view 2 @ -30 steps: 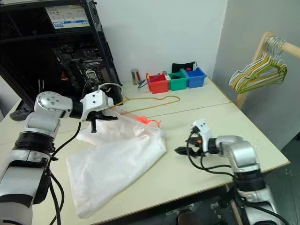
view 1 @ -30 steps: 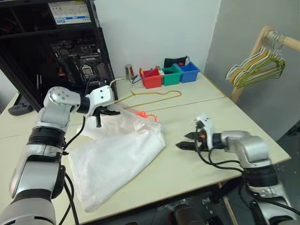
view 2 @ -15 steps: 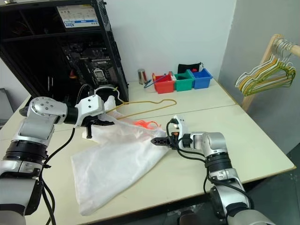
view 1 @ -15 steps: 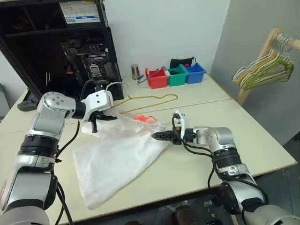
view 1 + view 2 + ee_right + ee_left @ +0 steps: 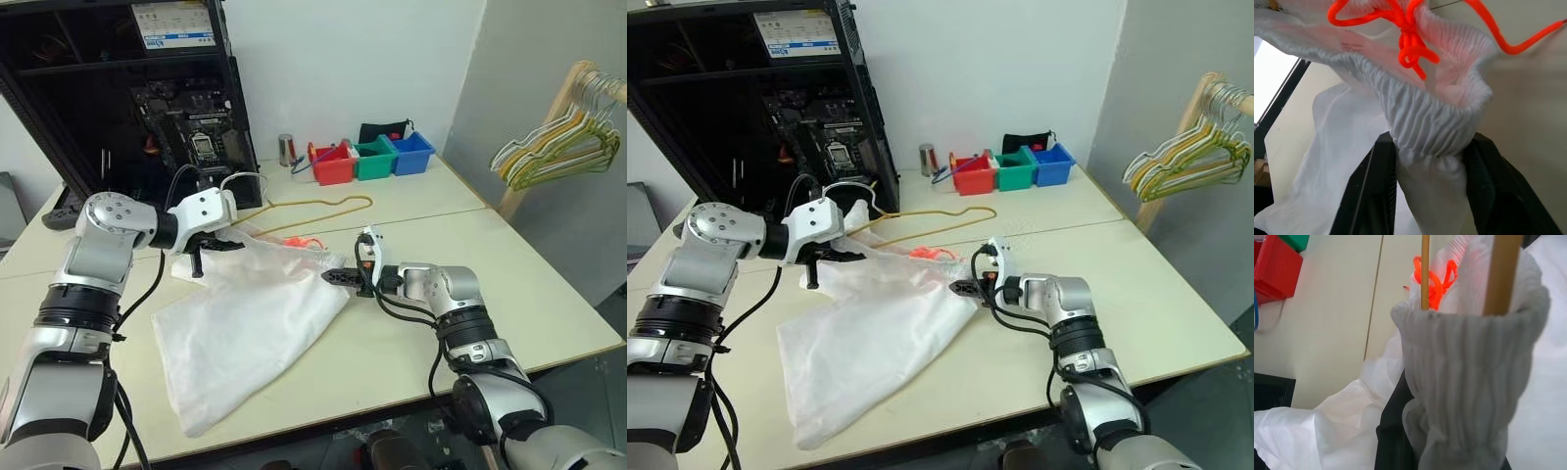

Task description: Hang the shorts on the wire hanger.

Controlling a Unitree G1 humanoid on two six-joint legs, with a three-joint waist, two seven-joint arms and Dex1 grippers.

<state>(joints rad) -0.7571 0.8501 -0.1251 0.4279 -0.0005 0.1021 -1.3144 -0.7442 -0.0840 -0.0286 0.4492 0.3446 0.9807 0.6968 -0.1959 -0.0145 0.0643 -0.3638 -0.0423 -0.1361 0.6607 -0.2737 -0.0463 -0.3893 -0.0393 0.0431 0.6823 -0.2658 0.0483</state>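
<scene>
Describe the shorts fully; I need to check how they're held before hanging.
The shorts are white, thin and wrinkled, with a ribbed elastic waistband and an orange drawstring. They lie spread on the table, waistband lifted at one end: the left pincer grips that end, the right pincer is closing on the other. The wire hanger passes the waistband.

Shorts (image 5: 250,318): white, thin, wrinkled, spread flat across the table (image 5: 411,343), waistband end lifted off it, orange drawstring (image 5: 302,242) trailing at the ribbed waistband. Hanger (image 5: 318,206): thin golden wire, triangular, lying on the table just behind the shorts, one end running into the raised waistband, threaded through the ribbed band in the left wrist view.
</scene>
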